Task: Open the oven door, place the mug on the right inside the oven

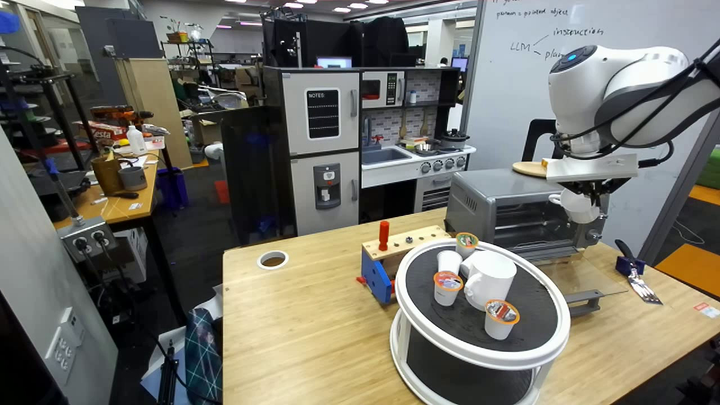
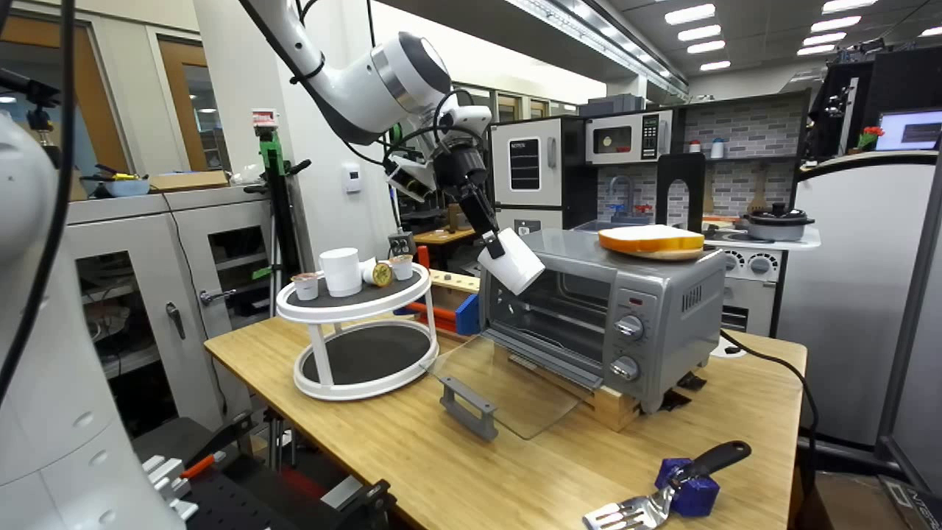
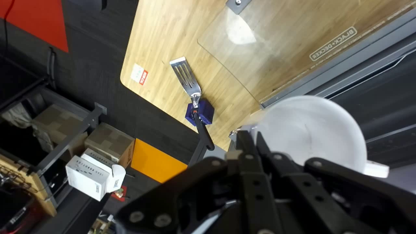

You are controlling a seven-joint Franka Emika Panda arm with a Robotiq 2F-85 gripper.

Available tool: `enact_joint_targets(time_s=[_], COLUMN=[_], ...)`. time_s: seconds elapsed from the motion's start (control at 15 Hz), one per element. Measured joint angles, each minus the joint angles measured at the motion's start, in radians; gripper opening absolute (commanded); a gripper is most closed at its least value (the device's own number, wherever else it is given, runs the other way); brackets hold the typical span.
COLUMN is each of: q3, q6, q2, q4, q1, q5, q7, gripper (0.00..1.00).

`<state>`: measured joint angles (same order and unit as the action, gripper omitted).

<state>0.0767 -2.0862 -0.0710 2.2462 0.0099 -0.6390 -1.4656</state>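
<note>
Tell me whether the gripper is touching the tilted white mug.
Touching. In an exterior view, the gripper clamps the white mug at its rim and holds it tilted, well above the table.

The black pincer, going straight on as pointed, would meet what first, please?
Carrying the plain white cylindrical mug, the pincer would probably first meet the lowered clear glass oven door, though depth is unclear.

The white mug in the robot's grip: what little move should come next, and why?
Probably lower the mug a little, toward the mouth of the oven. The gripper holds it tilted, and in an exterior view it overlaps the oven's upper front edge, while the oven door is already folded down.
</note>
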Motion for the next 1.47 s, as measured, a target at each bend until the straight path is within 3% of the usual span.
enact_joint_targets(time_s=[0.4, 0.73, 1.13, 1.47], q3=[-0.025, -0.047, -0.079, -0.087], q6=[-0.024, -0.026, -0.044, -0.046], q2=[0.0, -0.054, -0.176, -0.235], q4=[0.039, 0.041, -0.031, -0.097], q1=[0.009, 0.025, 0.065, 0.079], q5=[-0.082, -0.244, -0.35, -0.361], q7=[0.0, 0.0, 0.022, 0.062], gripper=[0.01, 0.01, 0.01, 0.01])
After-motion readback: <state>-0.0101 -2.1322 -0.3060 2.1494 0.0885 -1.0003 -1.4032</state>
